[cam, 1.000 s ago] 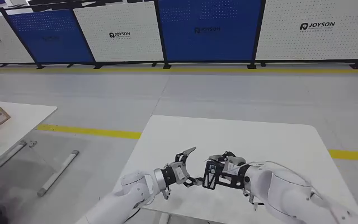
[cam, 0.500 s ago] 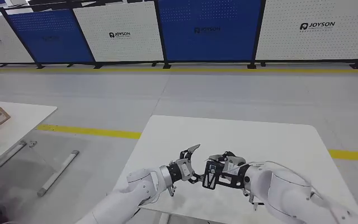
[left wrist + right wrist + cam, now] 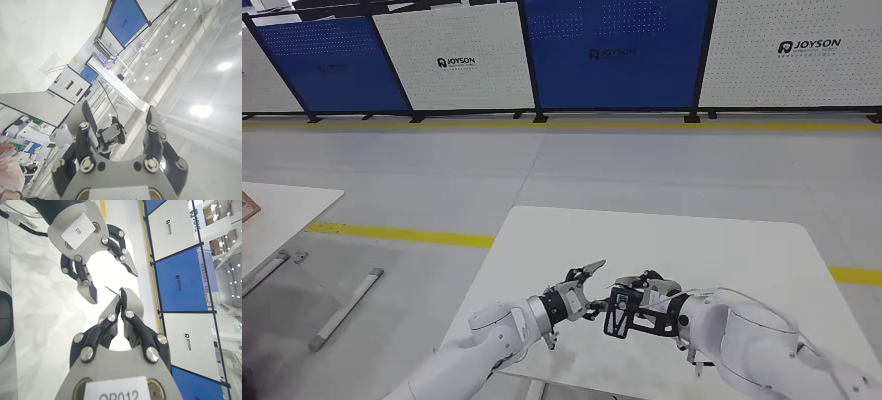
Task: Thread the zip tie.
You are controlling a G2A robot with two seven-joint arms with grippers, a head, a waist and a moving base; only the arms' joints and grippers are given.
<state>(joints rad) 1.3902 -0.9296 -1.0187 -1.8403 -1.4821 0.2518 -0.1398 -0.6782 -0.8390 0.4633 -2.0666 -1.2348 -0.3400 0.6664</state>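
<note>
— White table [image 3: 722, 240], lower centre of frame: right gripper [image 3: 120, 294] clamped on zip tie [image 3: 110, 290], tail poking out; left gripper [image 3: 118, 107] spread wide opposite.
— Risk: limp tail bends, missing those jaws.

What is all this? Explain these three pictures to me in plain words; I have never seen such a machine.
It is a two-armed robot at a white table. The top view looks down from above its arms; the other two pictures come from a camera on each wrist, each showing its own gripper close up. The right gripper is pinched shut on a thin black zip tie, whose free end sticks out toward the left gripper. The left gripper is open, holds nothing, and faces the right one over the table. Blue and white panels stand behind.
</note>
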